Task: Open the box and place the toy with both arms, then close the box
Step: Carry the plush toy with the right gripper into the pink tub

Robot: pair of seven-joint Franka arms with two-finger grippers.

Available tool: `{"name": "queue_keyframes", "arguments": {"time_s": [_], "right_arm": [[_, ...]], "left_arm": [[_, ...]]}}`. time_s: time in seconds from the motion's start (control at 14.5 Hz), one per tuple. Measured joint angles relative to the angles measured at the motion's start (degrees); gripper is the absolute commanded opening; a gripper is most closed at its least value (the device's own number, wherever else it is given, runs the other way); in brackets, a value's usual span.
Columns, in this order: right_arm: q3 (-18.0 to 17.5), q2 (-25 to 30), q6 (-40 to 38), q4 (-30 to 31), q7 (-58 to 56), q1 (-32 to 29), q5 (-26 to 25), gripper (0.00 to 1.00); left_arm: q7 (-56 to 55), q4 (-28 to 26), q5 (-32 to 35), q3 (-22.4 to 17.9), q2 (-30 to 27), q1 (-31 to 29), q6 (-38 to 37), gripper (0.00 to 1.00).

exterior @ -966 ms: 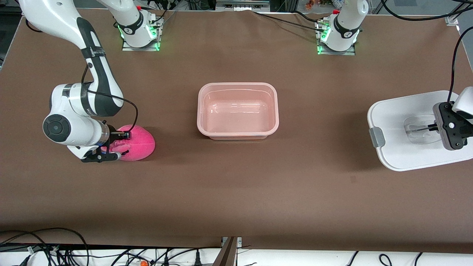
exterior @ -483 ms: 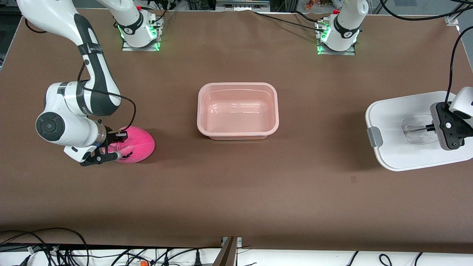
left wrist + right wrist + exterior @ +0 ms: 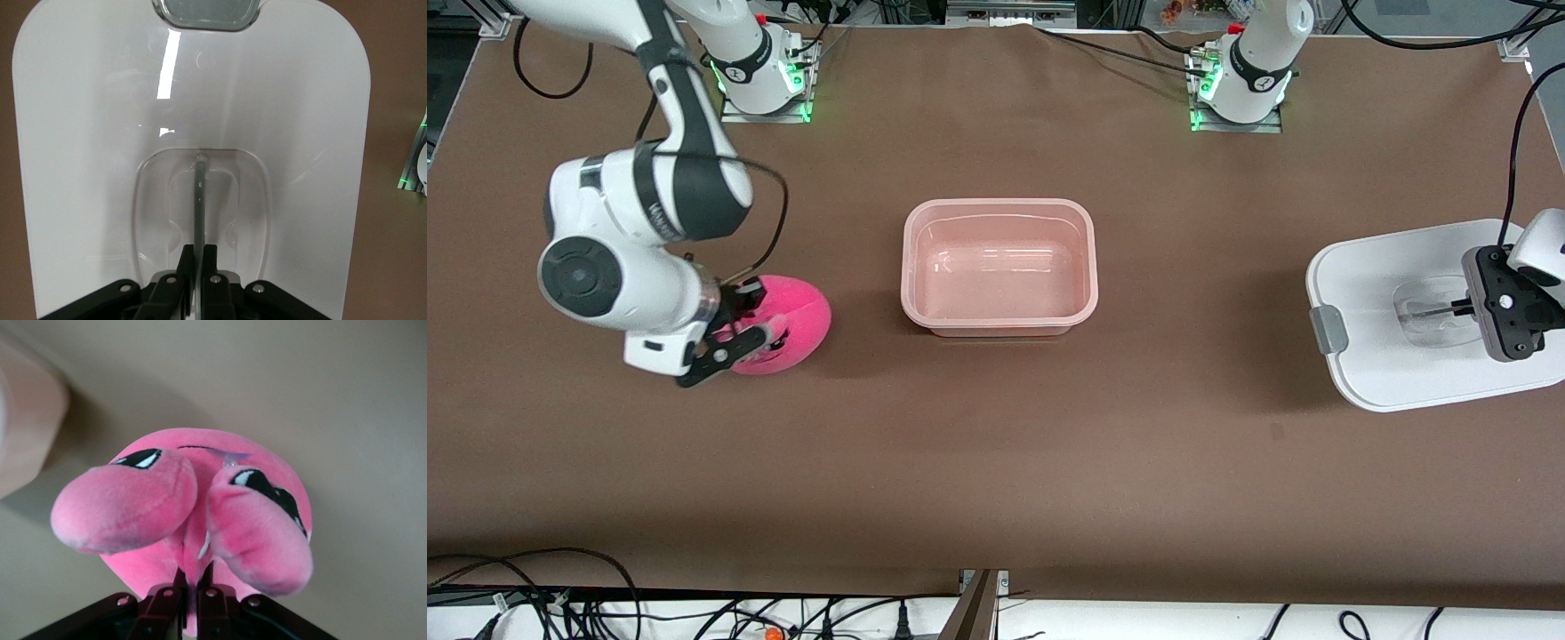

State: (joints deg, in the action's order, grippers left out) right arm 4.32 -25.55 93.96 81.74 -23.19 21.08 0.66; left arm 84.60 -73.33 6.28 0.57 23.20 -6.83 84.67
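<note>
Toward the right arm's end of the table, the right gripper [image 3: 738,342] clenches the toy [image 3: 787,324] above the tabletop. Mid-table, the box [image 3: 1000,267] sits open. The left gripper [image 3: 1463,307] pinches the lid [image 3: 1378,293] by its handle [image 3: 200,193].

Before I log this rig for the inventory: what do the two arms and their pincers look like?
Both arms are glossy white with rounded joints and black bands; green lights glow at their bases. The right arm has a round dark grey joint cap and a thin black cable looping alongside. Its right pincer is black with two slim fingers. The left pincer is black too, under a dark grey wrist block with a white dot, fed by a black cable.
</note>
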Motion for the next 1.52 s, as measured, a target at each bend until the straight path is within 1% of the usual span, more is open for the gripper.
{"name": "queue_keyframes", "arguments": {"time_s": [0.14,0.28,0.41,0.62,0.76,0.9,1.1,1.52], "right_arm": [[-0.1,0.1,-2.7,-3.5,-4.2,4.4,-1.8,0.0],[-0.1,0.1,-4.2,-5.9,-8.9,8.4,-2.3,0.0],[-0.2,0.0,-4.7,-7.1,-13.2,12.4,-2.5,0.0],[-0.3,-1.0,-4.9,-8.7,-16.1,18.8,-3.7,0.0],[-0.3,-2.2,-5.7,-10.7,-18.0,21.9,-3.9,0.0],[-0.2,-3.3,-6.3,-12.5,-19.0,24.1,-3.9,0.0],[-0.2,-4.5,-6.3,-13.3,-19.3,26.9,-4.3,0.0],[-0.1,-9.6,-6.3,-13.4,-18.3,28.2,-4.5,0.0]], "left_arm": [[0.0,0.0,0.0,0.0,0.0,0.0,0.0,0.0],[0.0,0.0,0.0,0.0,0.0,0.0,0.0,0.0],[0.0,0.0,0.0,0.0,0.0,0.0,0.0,0.0],[0.0,0.0,0.0,0.0,0.0,0.0,0.0,0.0],[0.0,0.0,0.0,0.0,0.0,0.0,0.0,0.0],[0.0,0.0,0.0,0.0,0.0,0.0,0.0,0.0],[0.0,0.0,0.0,0.0,0.0,-0.1,0.0,0.0],[0.0,0.0,0.0,0.0,0.0,-0.1,0.0,0.0]]}}
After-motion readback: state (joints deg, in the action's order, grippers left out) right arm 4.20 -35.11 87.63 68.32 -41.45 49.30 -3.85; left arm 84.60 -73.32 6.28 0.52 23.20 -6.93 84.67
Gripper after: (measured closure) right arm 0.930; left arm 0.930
